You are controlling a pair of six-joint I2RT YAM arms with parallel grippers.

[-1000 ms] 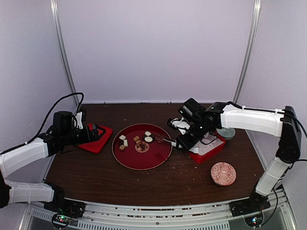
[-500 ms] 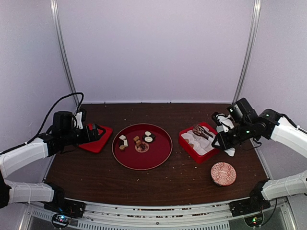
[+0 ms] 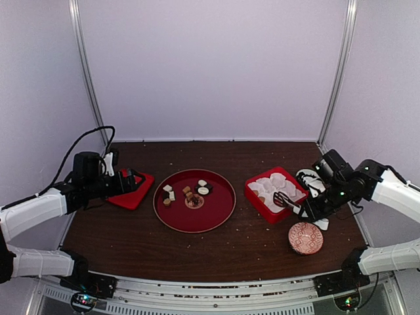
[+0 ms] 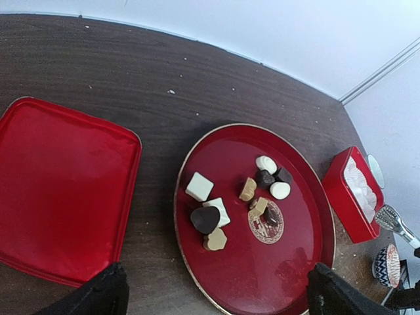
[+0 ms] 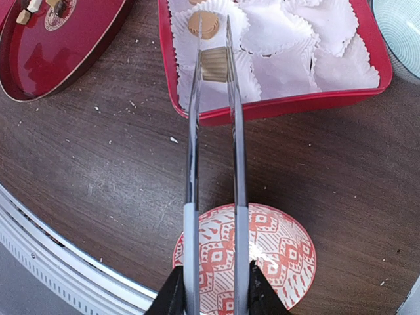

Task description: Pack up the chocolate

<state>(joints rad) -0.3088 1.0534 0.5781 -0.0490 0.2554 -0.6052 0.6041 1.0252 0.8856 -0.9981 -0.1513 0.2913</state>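
Quick update: the tongs (image 5: 192,144) have been swung away from the round tray (image 3: 194,228) and over to the red box (image 3: 261,209), which sits at the tray's 3 o'clock in the top view. A second ago the tips were at the tray's 3 o'clock edge. Now they're parked inside the box, so a pick-up looks to have been made and the carry is basically done.

In the right wrist view a tan chocolate (image 5: 213,63) is pinched between the tong tips. It's held over one of the white paper cups (image 5: 289,39) by the box's near wall, right at 6 o'clock of a round tan piece (image 5: 203,25) already seated in its own cup. Whether the pinched one is touching the paper can't be told. The right gripper (image 5: 213,295) is squeezed down narrow on the tong handles, so nothing has been released yet.

The left gripper (image 4: 216,303) is spread wide with nothing in it, hung above the red lid (image 4: 59,190) at the tray's 9 o'clock.

The remaining chocolates (image 4: 249,197) are in separate groups, one near the tray's left rim and the others at the middle and just above it. So it's probably two packed, one about to be dropped, and most of the job left. The squeeze likely just needs to be eased so the piece settles into its cup.
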